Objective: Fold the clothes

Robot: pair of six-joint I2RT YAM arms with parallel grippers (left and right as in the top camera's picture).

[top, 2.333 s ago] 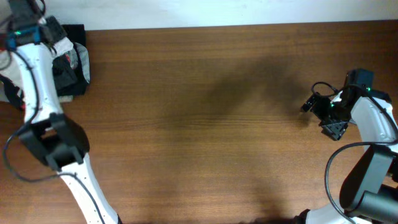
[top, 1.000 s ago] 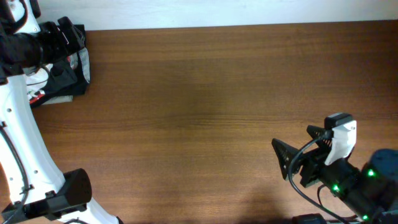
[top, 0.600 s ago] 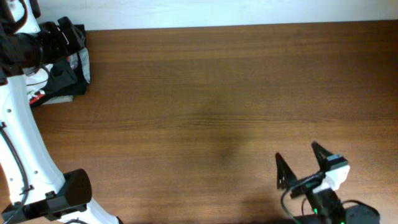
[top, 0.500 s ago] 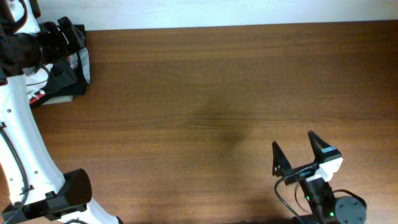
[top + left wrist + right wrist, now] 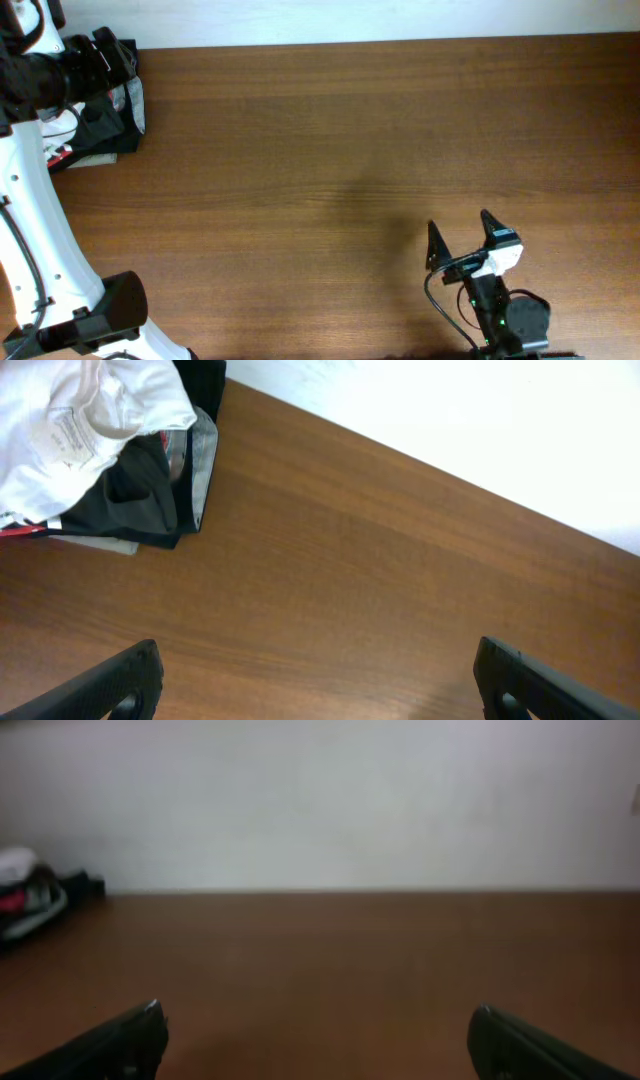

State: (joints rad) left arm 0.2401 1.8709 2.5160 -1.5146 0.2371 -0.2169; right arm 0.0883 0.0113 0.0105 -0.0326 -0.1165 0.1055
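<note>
The clothes, a crumpled white T-shirt [image 5: 85, 410] with a printed label, lie on top of a pile at the table's far left corner. My left gripper [image 5: 318, 655] hovers open beside that pile, over bare wood, touching nothing; from overhead the left gripper [image 5: 112, 58] sits above the pile and hides most of the shirt. At the front edge, right of centre, my right gripper [image 5: 462, 235] is open and holds nothing. In the right wrist view the right gripper [image 5: 318, 1015] looks across the table, and the pile [image 5: 28, 892] is small at the far left.
Under the shirt lie a black garment [image 5: 150, 500] and a grey garment [image 5: 205, 460]. The wooden table [image 5: 330, 140] stretches to a white wall [image 5: 330, 800] at the back. My left arm's white links [image 5: 40, 230] run down the left edge.
My right gripper has swung from the right side leftward and a little toward the front edge, staying open. The left arm has held still over the last second.
</note>
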